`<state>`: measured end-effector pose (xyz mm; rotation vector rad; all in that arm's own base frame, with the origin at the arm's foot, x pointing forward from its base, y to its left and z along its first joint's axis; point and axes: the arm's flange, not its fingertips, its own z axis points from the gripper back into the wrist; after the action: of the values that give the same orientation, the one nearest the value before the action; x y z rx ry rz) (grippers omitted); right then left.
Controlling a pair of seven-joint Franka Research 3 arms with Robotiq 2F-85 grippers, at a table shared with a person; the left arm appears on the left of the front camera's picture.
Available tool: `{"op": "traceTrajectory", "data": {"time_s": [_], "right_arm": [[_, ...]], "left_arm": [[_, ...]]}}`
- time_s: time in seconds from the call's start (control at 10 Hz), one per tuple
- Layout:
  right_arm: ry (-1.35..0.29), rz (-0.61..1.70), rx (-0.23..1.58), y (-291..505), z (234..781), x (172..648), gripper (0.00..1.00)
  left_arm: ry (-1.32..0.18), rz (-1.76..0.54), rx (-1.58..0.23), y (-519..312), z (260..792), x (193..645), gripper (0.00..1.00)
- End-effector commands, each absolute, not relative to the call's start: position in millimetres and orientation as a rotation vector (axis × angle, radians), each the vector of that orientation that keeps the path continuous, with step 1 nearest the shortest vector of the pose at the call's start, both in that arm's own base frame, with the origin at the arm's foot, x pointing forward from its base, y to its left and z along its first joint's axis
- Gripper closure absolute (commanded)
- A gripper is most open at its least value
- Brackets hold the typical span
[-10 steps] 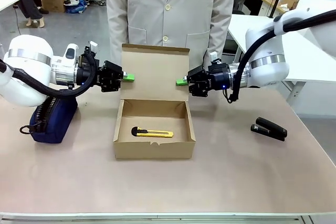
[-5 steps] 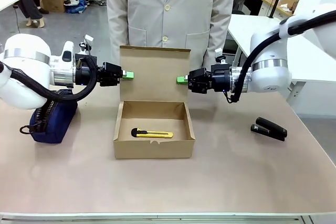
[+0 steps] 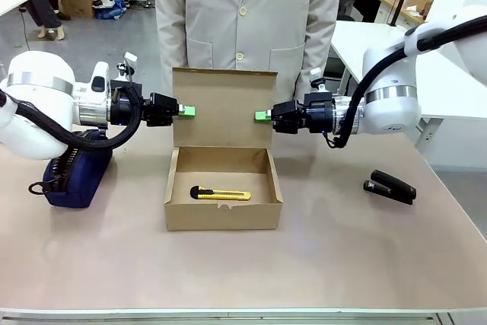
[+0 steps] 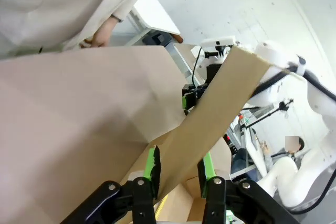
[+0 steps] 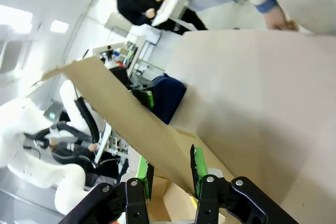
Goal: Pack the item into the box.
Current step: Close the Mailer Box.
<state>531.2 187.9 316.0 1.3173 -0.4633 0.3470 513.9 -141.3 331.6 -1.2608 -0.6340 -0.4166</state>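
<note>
Knife (image 3: 220, 194) lies flat inside box (image 3: 223, 218), near front wall; lid (image 3: 223, 108) upright; L gripper (image 3: 187, 112) pinches lid's left edge; R gripper (image 3: 262, 116) pinches right edge.

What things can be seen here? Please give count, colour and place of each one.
box: one, brown cardboard, table middle, lid upright
utility knife: one, yellow and black, inside the box
pouch: one, navy, table, robot's left side
stapler: one, black, table, robot's right side
table: one, beige, under everything
person: one, pale coat, behind the box
left gripper: one, black and green, shut on lid's left edge
right gripper: one, black and green, shut on lid's right edge
</note>
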Motion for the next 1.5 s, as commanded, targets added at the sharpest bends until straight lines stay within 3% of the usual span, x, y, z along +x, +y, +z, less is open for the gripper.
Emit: {"op": "traceTrajectory", "data": {"time_s": [0.0,0.2,0.4,0.7,1.2,1.3,1.4], "right_arm": [[-0.623,0.57,1.359,184,315,524,0.59],[-0.756,0.672,1.364,182,316,519,0.59],[-0.937,0.781,1.37,178,322,509,0.59],[-1.127,0.896,1.341,175,325,493,0.59],[-1.147,0.96,1.312,174,317,458,0.59],[-1.103,0.822,1.282,178,316,463,0.59],[-1.107,0.943,1.328,175,316,471,0.59]], "left_arm": [[-0.801,-0.608,-1.299,-141,331,505,0.59],[-1.003,-0.704,-1.27,-143,335,501,0.59],[-1.114,-0.762,-1.266,-143,341,492,0.59],[-1.107,-0.903,-1.294,-145,344,477,0.59],[-1.18,-0.961,-1.254,-139,342,445,0.59],[-1.125,-0.977,-1.276,-148,343,461,0.59],[-1.125,-0.977,-1.276,-148,343,461,0.59]]}}
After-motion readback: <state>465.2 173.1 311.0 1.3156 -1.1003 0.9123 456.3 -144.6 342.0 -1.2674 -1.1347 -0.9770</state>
